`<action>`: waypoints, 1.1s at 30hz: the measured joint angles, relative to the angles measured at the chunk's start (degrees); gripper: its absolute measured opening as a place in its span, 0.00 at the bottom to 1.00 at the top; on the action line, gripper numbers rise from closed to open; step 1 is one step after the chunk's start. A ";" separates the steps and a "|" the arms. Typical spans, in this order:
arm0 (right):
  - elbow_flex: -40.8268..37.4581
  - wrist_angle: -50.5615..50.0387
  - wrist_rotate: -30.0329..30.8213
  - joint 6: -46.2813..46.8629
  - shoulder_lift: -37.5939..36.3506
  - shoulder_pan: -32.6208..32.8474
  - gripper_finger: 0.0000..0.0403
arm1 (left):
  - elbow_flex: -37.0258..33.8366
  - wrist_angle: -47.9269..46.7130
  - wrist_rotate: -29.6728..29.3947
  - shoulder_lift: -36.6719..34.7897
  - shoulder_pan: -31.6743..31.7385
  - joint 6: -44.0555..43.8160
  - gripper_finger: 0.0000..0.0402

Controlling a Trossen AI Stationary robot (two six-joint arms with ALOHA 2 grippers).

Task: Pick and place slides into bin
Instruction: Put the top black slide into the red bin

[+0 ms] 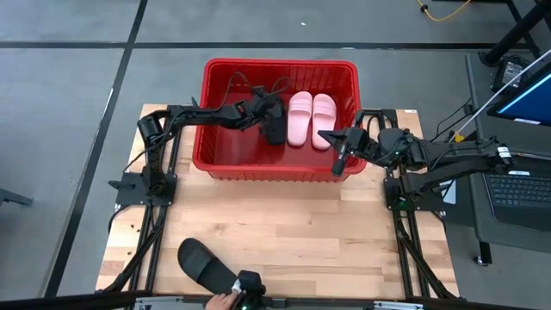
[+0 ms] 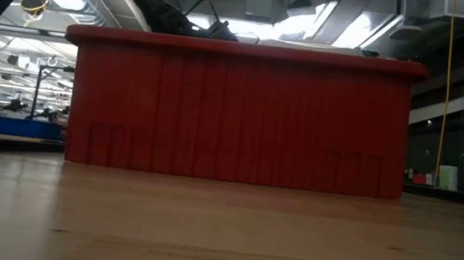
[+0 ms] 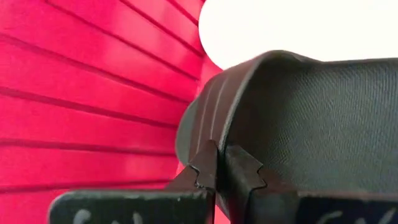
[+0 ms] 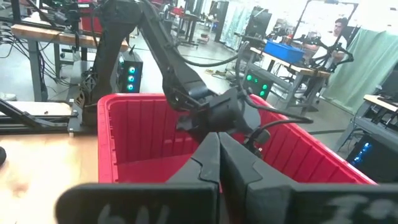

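On the left, the left tool reaches over the bin from its left side, its fingers pinched on the strap of a black slide that hangs inside the bin, just left of the pink pair lying side by side on the bin floor with their long axes running near to far. The held slide is already over the bin floor, so the release seems to need only a short drop. Right of the bin, the right tool hovers at the near right corner of the rim, closed and empty. The last black slide lies on the tabletop at its near edge, left of centre, its long axis angled; it appears somewhat closer to the left arm's side. A person's hand shows at that edge.
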 joint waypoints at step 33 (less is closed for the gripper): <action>0.00 1.56 0.00 0.21 0.00 0.02 0.01 | -1.23 1.61 1.53 1.18 0.66 2.13 0.02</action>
